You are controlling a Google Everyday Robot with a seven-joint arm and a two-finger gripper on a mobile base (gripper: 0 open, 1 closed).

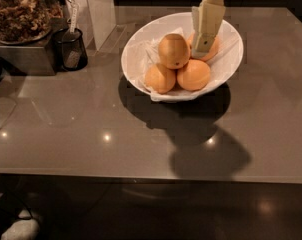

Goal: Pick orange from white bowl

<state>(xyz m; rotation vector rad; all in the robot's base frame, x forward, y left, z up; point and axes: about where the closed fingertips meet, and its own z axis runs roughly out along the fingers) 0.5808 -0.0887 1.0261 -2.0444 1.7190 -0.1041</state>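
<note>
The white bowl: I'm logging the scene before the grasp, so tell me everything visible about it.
The white bowl is wide and glossy, looks ceramic, and has a flaring rim. It stands on the grey table and casts a dark shadow in front. Crumpled white paper lines it, and four oranges lie piled inside. The gripper hangs above its right rear part, over the oranges, not touching them.
</note>
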